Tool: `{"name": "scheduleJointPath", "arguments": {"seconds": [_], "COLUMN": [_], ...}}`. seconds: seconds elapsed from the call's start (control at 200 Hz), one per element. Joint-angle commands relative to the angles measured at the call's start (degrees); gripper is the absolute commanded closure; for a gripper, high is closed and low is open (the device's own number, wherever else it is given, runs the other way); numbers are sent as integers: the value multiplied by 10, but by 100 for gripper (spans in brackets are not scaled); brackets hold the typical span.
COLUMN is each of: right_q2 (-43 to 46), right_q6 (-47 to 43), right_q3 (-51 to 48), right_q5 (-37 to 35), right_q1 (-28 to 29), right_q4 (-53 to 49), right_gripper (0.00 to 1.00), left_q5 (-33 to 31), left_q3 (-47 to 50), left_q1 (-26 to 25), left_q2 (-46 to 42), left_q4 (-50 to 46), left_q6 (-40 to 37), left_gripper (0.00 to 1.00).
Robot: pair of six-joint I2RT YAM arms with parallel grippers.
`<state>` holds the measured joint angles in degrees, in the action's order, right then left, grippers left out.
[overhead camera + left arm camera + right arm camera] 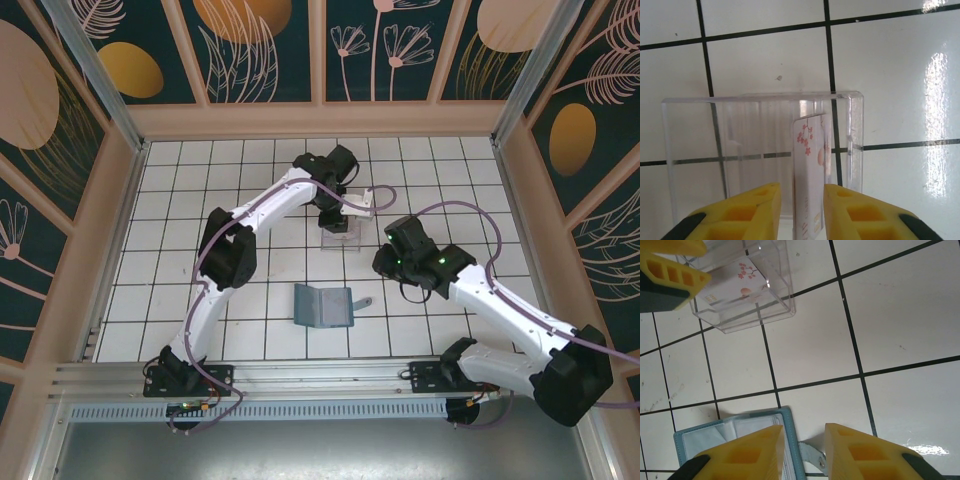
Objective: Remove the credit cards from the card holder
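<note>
Top view, left fingers [337, 218]: upper middle of the frame, directly over the clear tray [340, 240]. Their gap is too small to read here.
Top view, card holder [325, 306]: lies open on the tiled surface [180, 200] at centre frame. Its long axis runs left to right, and the grey strap tab [363, 301] is at its right edge.
Top view, right fingers [390, 264]: just up and right of the card holder, much nearer to it than the left arm.
Left wrist view, left fingers [740, 215]: bottom of the frame, narrowly parted.
Left wrist view, card [807, 165]: white with red blossoms, on edge between the fingers and inside the tray [760, 97]. A gap shows on its left side and it sits close against the right-hand finger, so I judge it not clamped.
Right wrist view, right fingers [740, 455]: bottom of the frame, a narrow gap with nothing between them.
Right wrist view, card holder [790, 435]: lower left, with its teal right edge and strap tab [812, 457] just beyond the fingertips. The clear pockets [730, 432] run off to the left, and I cannot tell whether any cards remain in them.
Right wrist view, tray [775, 315]: upper left, with the blossom card [740, 285] inside.
Coming move: probably the right arm's. The pockets lie left of its fingers, along the holder's long axis.
</note>
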<state>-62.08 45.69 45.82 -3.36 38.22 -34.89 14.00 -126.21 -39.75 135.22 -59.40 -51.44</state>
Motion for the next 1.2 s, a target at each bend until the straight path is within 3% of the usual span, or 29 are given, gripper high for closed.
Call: {"name": "scheduleJointPath", "arguments": {"seconds": [0.0, 0.265, 0.535, 0.746, 0.866, 1.196], "right_q2": [-7, -48, -97, -107, -113, -115], "right_q6": [-2, -25, -54, -59, -65, -76], "right_q3": [11, 5, -7, -39, -57, -98], "right_q5": [13, 59, 85, 110, 116, 146], "right_q1": [-3, -3, -3, -3, -3, -2], "right_q4": [21, 48, 67, 92, 101, 123], "right_gripper": [71, 69, 68, 69, 68, 68], "left_q5": [-11, -29, -96, -90, -102, -153], "left_q3": [10, 189, 404, 486, 492, 503], "left_q1": [1, 1, 1, 1, 0, -91], "left_q2": [-52, -178, -333, -413, -419, -407], "left_q4": [36, 223, 417, 452, 413, 336], "left_q6": [42, 205, 485, 687, 765, 815], "left_gripper": [68, 67, 66, 67, 70, 70]}}
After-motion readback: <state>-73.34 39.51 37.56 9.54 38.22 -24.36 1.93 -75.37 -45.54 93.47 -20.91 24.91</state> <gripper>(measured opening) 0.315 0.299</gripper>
